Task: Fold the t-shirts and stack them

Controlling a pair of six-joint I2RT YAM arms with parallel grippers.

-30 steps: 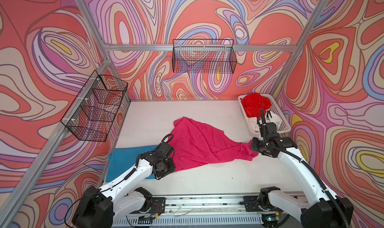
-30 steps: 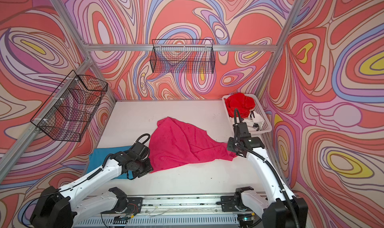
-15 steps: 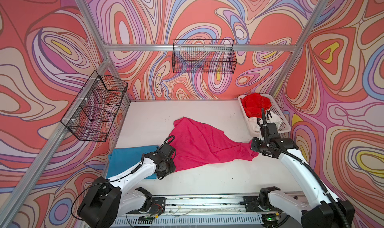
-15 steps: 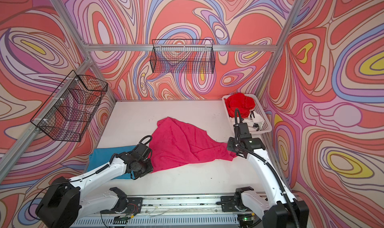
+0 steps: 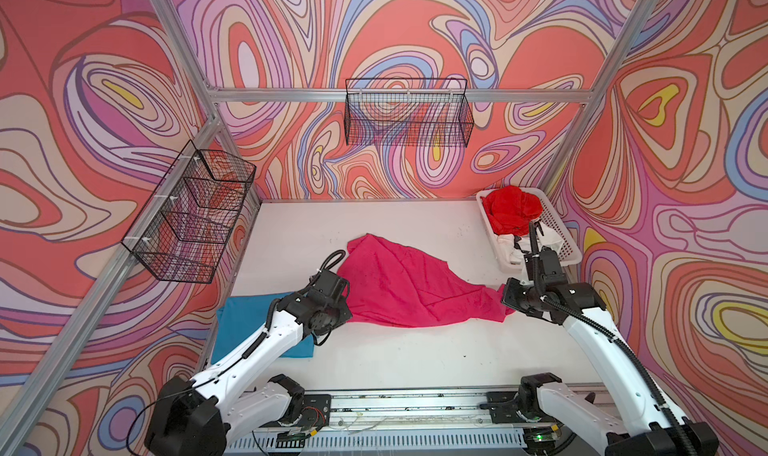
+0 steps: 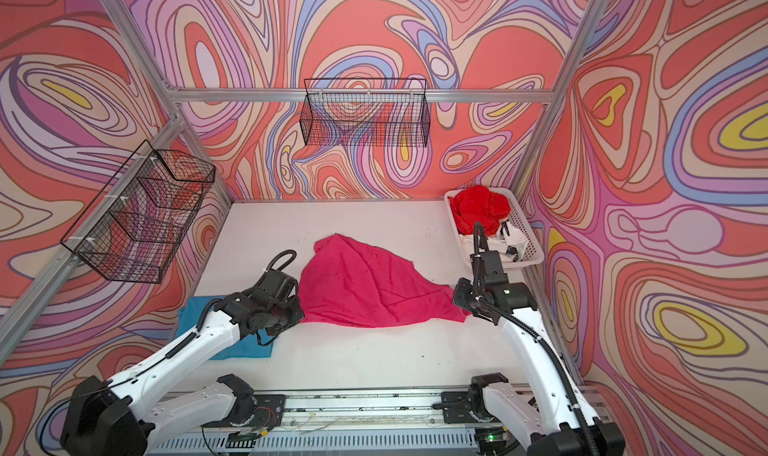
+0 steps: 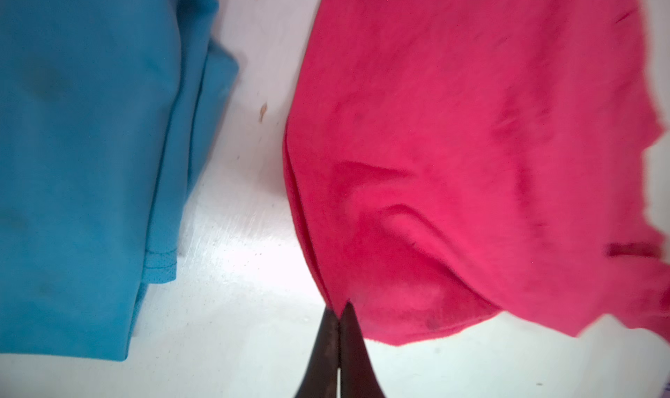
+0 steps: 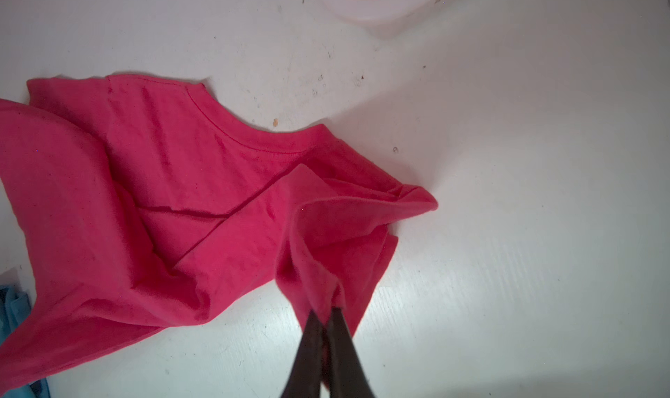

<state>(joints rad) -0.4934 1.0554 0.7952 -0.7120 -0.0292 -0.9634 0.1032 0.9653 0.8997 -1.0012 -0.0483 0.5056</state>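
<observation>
Two tight pinches on the crumpled magenta-pink cloth t-shirt (image 5: pixel 407 283) mid-table: left gripper (image 7: pixel 340 316) closed on its edge, right gripper (image 8: pixel 328 316) closed on a bunched corner. Lift together, pull apart softly, lay flat. Keep off the folded teal-blue cloth t-shirt (image 5: pixel 245 321) just beside, and the white plastic basket (image 5: pixel 559 229). Plenty of bare white table (image 5: pixel 395 362) in front.
</observation>
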